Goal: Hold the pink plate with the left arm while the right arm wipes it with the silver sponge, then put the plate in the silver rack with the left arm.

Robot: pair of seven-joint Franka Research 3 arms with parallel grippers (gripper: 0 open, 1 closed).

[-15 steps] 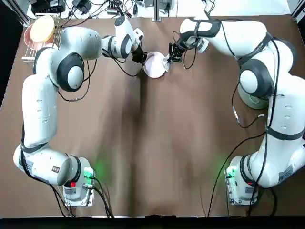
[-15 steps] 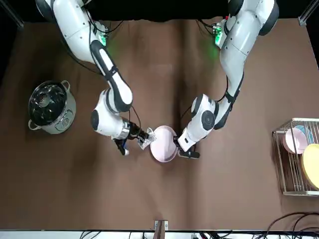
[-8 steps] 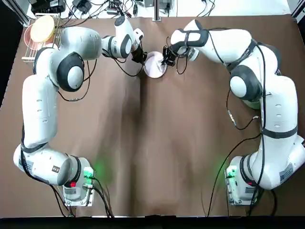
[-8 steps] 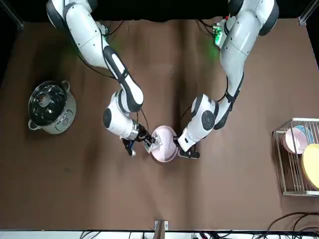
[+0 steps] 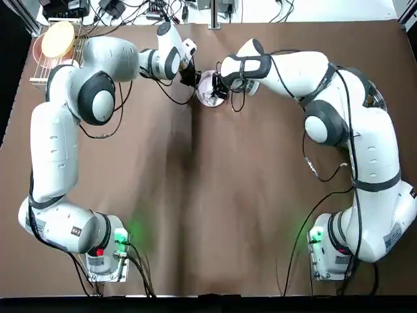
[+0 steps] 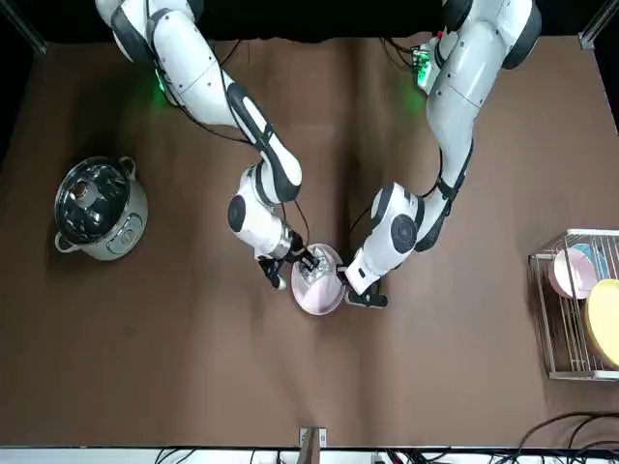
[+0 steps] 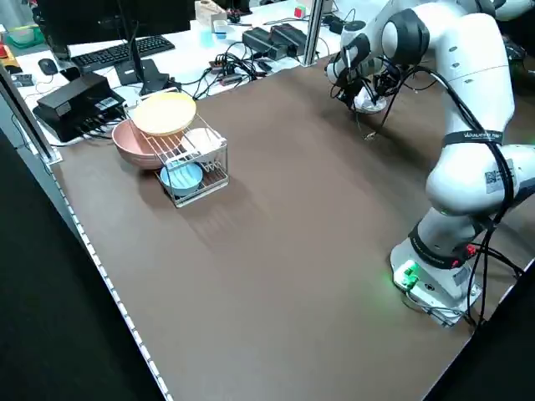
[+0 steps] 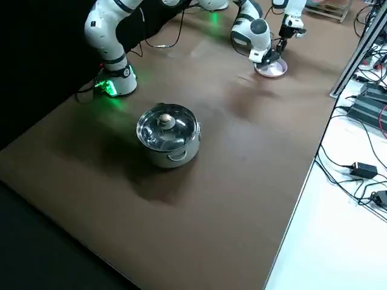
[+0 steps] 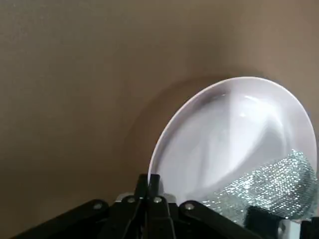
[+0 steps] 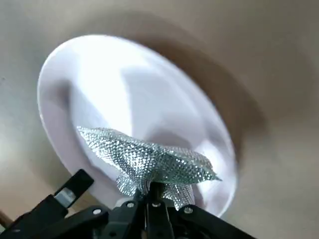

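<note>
Pink plate point(image 6: 319, 290): lying near the far middle of the brown counter point(image 5: 208, 215), between the two grippers, its rim being pinched on one side.
Silver sponge point(image 10: 149, 162): pressing on the plate's face, bunched up just ahead of the right gripper's fingertips.
Right gripper point(image 6: 302, 267): clenched on the silver sponge, reaching over the plate from the side opposite the left gripper.
Left gripper point(image 5: 193, 79): fingers closed tight on the plate's rim, gripping it at the edge; the plate is spreading out just beyond the fingertips in the left wrist view.
Silver rack point(image 7: 194, 163): standing well apart from both grippers, off to the left gripper's outer side at the counter's far corner, holding a yellow-orange plate point(image 7: 163, 113), a pink bowl point(image 7: 134, 144) and a blue dish point(image 7: 180, 177).
Steel pot point(image 8: 167, 134): sitting with its glass lid on, well away on the right gripper's outer side.
</note>
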